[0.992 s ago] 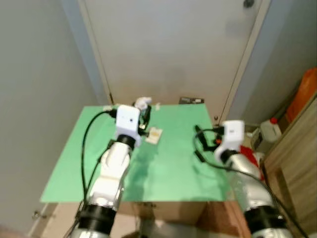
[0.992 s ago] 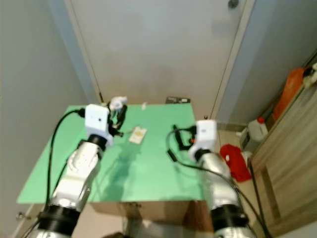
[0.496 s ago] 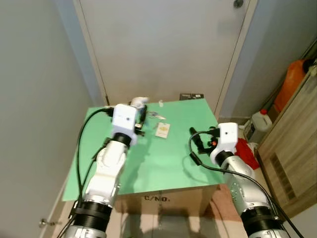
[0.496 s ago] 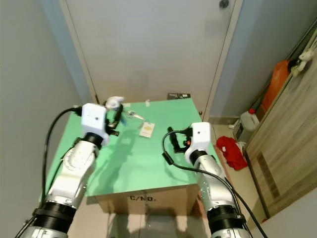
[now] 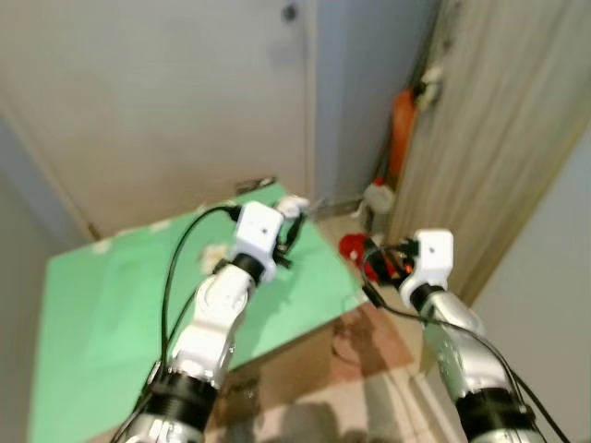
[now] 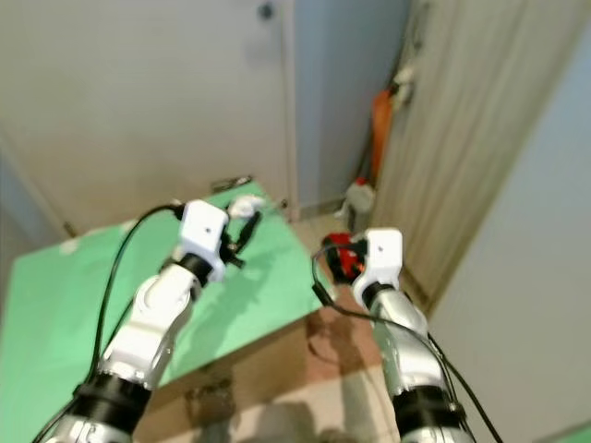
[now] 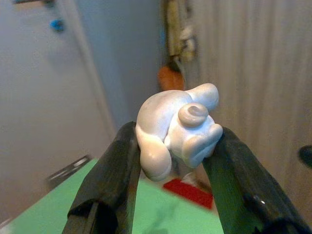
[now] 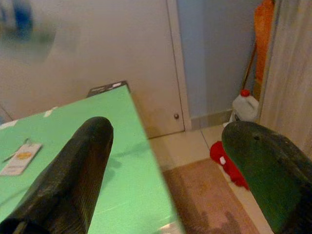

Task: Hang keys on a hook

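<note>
Above the green table (image 5: 111,295), the left gripper (image 7: 170,161) is clamping a white rounded figurine (image 7: 178,129) between its black fingers (image 7: 114,170). The right gripper (image 8: 165,161) is hovering past the table's edge, fingers spread wide around nothing. A tagged key (image 8: 19,157) is lying flat on the green surface, near the white door (image 8: 97,44).

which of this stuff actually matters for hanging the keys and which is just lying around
For the job:
white charm, pinched in the left gripper
right gripper, open and holding nothing
tagged key on the green table

Just lying about:
red cloth and white jug on the floor
</note>
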### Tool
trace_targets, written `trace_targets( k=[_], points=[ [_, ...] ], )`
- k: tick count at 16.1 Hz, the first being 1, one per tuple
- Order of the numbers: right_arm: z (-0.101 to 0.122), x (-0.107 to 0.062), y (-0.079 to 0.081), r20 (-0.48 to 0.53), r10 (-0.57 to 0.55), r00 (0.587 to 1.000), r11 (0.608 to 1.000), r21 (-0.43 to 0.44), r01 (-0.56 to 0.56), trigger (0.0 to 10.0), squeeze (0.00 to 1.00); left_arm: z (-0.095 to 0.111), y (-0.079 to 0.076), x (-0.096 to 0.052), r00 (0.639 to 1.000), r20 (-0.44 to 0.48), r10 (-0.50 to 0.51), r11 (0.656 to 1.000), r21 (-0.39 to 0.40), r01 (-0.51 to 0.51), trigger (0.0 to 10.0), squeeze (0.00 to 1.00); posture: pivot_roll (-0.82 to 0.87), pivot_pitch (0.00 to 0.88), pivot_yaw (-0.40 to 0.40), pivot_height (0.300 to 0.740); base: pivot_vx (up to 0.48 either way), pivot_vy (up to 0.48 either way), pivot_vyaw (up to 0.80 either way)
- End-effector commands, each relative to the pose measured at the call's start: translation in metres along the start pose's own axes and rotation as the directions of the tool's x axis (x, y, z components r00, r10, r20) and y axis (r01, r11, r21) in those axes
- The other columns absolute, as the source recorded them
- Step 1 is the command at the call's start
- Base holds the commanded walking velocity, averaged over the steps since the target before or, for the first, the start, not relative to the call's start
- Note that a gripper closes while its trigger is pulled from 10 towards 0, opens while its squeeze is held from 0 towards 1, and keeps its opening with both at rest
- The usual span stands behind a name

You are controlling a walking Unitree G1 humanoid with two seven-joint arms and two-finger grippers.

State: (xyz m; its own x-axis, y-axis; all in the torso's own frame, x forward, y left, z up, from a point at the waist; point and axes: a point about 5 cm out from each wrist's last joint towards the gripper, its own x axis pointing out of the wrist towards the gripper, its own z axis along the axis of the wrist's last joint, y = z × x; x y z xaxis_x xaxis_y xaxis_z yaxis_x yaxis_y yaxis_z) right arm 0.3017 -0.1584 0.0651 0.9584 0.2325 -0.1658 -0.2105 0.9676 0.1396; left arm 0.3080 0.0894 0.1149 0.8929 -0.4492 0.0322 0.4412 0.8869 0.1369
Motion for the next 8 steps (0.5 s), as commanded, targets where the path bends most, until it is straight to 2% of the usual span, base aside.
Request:
trace_targets(
  k=[1,8],
  points=[
    [0.0028,0.0028,0.0029,0.007,0.010,1.000,1.000,-0.004,-0.010,10.0,0.00,-0.0020,0.0016,0.0005,1.000,-0.020,-0.016,1.000,0.004,0.016,0.0,0.00,-0.06,0.000,0.074,0.740,0.000,0.000,-0.58],
    [0.0004,0.0018,0.0020,0.004,-0.002,1.000,1.000,0.011,0.002,10.0,0.00,0.0010,-0.0024,0.0050,0.995,-0.028,-0.091,0.996,0.009,0.092,0.0,0.00,-0.07,0.000,0.092,0.740,0.000,0.000,-0.58]
  ],
)
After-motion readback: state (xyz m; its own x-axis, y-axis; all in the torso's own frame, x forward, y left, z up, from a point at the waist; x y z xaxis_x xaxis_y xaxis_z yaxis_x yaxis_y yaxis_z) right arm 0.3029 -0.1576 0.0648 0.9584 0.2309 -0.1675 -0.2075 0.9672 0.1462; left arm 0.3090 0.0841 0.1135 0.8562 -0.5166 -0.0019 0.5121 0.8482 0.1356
